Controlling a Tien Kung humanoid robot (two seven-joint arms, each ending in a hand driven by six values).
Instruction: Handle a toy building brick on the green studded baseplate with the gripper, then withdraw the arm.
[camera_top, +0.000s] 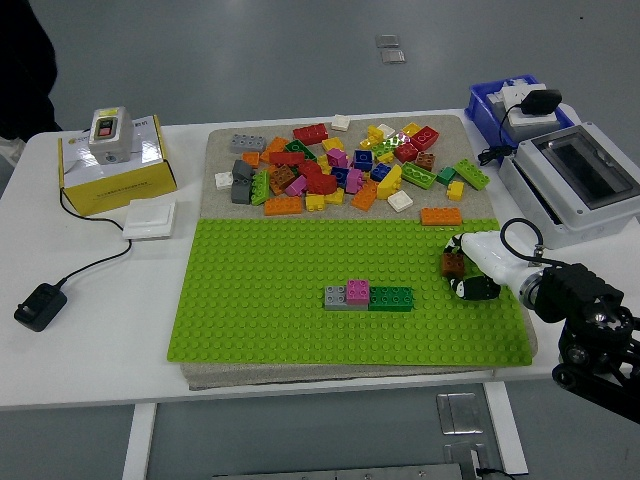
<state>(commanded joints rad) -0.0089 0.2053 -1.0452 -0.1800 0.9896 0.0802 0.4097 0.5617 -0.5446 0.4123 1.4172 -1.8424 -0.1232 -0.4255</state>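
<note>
The green studded baseplate (300, 290) lies at the table's middle front. On it sits a short row of bricks: grey (335, 297), pink (357, 292) and dark green (391, 299). My right hand (470, 268), white with black fingertips, comes in from the right and hovers over the plate's right part. Its fingers are curled on a brown brick (453, 263). The left arm is not in view.
A heap of loose coloured bricks (345, 168) lies on the grey mat behind the plate. An orange brick (441, 216) sits at the plate's far edge. A yellow box with a switch (115, 160), a power adapter (40, 305), a grey case (580, 180) and a blue bin (515, 105) stand around.
</note>
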